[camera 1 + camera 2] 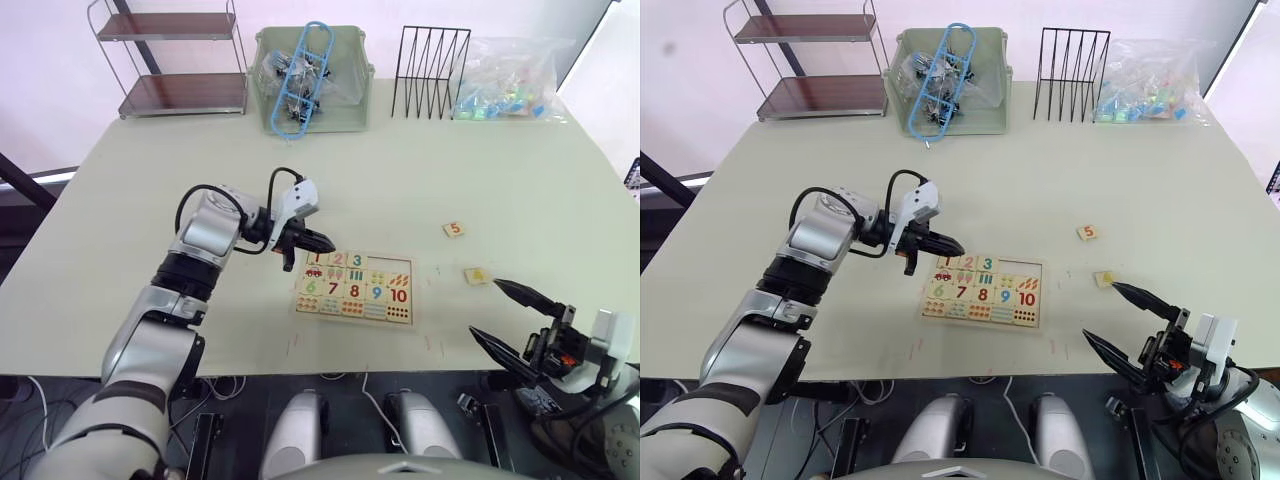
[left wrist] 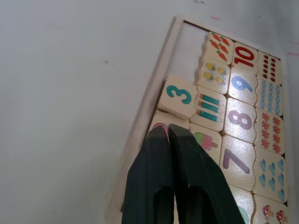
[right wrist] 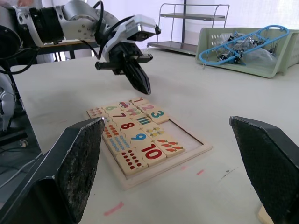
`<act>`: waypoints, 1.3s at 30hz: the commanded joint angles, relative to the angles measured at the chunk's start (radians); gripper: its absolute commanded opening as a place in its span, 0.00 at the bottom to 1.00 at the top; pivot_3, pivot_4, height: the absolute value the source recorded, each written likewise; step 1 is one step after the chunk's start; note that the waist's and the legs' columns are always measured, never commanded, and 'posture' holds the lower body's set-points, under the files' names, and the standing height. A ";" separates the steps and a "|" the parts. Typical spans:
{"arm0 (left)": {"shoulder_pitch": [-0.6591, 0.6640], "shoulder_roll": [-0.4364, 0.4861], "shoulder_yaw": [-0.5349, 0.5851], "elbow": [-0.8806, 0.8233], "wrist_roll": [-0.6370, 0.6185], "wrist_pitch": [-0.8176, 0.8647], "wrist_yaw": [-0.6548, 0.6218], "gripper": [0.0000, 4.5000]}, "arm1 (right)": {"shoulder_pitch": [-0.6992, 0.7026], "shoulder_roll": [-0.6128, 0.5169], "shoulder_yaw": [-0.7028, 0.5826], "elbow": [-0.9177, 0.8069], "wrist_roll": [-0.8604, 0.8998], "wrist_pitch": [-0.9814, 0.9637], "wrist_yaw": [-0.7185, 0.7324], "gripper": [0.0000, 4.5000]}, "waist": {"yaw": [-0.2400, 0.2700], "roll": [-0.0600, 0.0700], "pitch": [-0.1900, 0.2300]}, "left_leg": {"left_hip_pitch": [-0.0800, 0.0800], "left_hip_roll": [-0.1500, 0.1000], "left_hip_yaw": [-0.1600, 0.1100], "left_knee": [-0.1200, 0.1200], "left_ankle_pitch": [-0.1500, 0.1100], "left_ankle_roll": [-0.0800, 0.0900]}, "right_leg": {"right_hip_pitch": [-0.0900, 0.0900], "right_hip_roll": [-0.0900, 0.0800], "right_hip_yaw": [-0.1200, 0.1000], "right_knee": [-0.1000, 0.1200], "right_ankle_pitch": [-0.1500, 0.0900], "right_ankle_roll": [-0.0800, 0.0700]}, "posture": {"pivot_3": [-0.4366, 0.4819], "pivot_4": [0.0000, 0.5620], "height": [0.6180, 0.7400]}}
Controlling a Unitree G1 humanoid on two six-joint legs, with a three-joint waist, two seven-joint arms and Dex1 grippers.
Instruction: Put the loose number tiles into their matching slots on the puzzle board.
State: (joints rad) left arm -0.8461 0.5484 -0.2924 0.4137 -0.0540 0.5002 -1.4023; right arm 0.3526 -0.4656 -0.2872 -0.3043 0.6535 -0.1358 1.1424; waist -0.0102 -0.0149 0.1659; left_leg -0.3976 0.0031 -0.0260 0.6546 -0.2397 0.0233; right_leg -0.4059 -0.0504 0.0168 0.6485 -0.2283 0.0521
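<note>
We see tiles 1–3 on puzzle board (image 1: 355, 288) — 5 tile (image 1: 454, 229) loose at 2 o'clock; left hand (image 1: 312, 243) closed, empty; right hand (image 1: 510, 320) wide open, empty.

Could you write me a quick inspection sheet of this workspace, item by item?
Surface: pale table, a few red marks near its front edge.
Job's things: board with 1, 2 and 3 in the top row and two slots bare; the 3 tile sits askew; 5 tile and another tile loose to the right.
Clutter: green bin, wire rack, bag, shelf.
Grippers: left gripper shut over the board's top-left corner; right gripper open, empty.
Cables: black cable on left arm.
Surroundings: pale walls behind, dark floor in front.
</note>
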 commanded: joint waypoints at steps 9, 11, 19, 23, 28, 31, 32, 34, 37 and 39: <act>-0.011 -0.024 -0.038 -0.012 0.008 -0.058 0.025 0.03 | 0.004 -0.005 -0.012 -0.010 0.008 -0.016 0.002 1.00 | 0.000 0.000 0.000 | 0.000 0.000 0.000 0.000 0.000 0.000 | 0.000 0.000 0.000 0.000 0.000 0.000 | 0.48 0.27 1.00; -0.011 -0.026 -0.046 -0.005 0.015 -0.066 0.027 0.03 | 0.006 -0.005 -0.013 -0.010 0.008 -0.018 0.003 1.00 | 0.000 0.000 0.000 | 0.000 0.000 0.000 0.000 0.000 0.000 | 0.000 0.000 0.000 0.000 0.000 0.000 | 0.48 0.27 1.00; -0.019 -0.037 -0.061 0.034 0.032 -0.100 0.037 0.03 | 0.014 -0.002 -0.014 -0.018 0.008 -0.019 -0.002 1.00 | 0.000 0.000 0.000 | 0.000 0.000 0.001 0.000 0.000 0.000 | 0.000 0.000 0.000 0.000 0.000 0.000 | 0.48 0.27 1.00; -0.024 -0.038 -0.064 0.056 0.037 -0.116 0.038 0.03 | 0.017 -0.004 -0.016 -0.022 0.009 -0.017 -0.005 1.00 | 0.000 0.000 0.000 | 0.000 0.000 0.001 0.000 0.000 0.000 | 0.000 0.000 0.000 0.000 0.000 0.000 | 0.48 0.27 1.00; -0.022 -0.041 -0.069 0.062 0.040 -0.125 0.037 0.03 | 0.021 -0.006 -0.015 -0.026 0.009 -0.017 -0.007 1.00 | 0.000 0.000 0.000 | 0.000 0.000 0.001 0.000 0.000 0.000 | 0.000 0.000 0.000 0.000 0.000 0.000 | 0.48 0.27 1.00; -0.021 -0.042 -0.070 0.064 0.041 -0.129 0.036 0.03 | 0.022 -0.007 -0.015 -0.027 0.006 -0.016 -0.010 1.00 | 0.000 0.000 0.000 | 0.000 0.000 0.001 0.000 0.000 0.000 | 0.000 0.000 0.000 0.000 0.000 0.000 | 0.48 0.27 1.00; -0.022 -0.043 -0.071 0.065 0.041 -0.131 0.035 0.03 | 0.022 -0.007 -0.014 -0.027 0.005 -0.015 -0.012 1.00 | 0.000 0.000 0.000 | 0.000 0.000 0.001 0.000 0.000 0.000 | 0.000 0.000 0.000 0.000 0.000 0.000 | 0.48 0.27 1.00; -0.022 -0.046 -0.072 0.065 0.041 -0.133 0.033 0.03 | 0.021 -0.008 -0.012 -0.029 0.002 -0.014 -0.016 1.00 | 0.000 0.000 0.000 | 0.000 0.000 0.001 0.000 0.000 0.000 | 0.000 0.000 0.000 0.000 0.000 0.000 | 0.48 0.27 1.00; -0.022 -0.050 -0.073 0.067 0.041 -0.136 0.031 0.03 | 0.019 -0.008 -0.010 -0.030 0.000 -0.013 -0.020 1.00 | 0.000 0.000 0.000 | 0.000 0.000 0.001 0.000 0.000 0.000 | 0.000 0.000 0.000 0.000 0.000 0.000 | 0.48 0.27 1.00; -0.022 -0.051 -0.075 0.068 0.042 -0.139 0.027 0.03 | 0.019 -0.008 -0.010 -0.031 -0.001 -0.013 -0.021 1.00 | 0.000 0.000 0.000 | 0.000 0.000 0.001 0.000 0.000 0.000 | 0.000 0.000 0.000 0.000 0.000 0.000 | 0.48 0.27 1.00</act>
State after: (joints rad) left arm -0.8554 0.4982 -0.3634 0.4832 -0.0157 0.3752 -1.3691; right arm 0.3682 -0.4656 -0.2874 -0.3037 0.6454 -0.1362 1.1252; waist -0.0104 -0.0149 0.1659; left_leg -0.3974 0.0029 -0.0254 0.6545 -0.2398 0.0233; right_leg -0.4059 -0.0504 0.0168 0.6486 -0.2283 0.0521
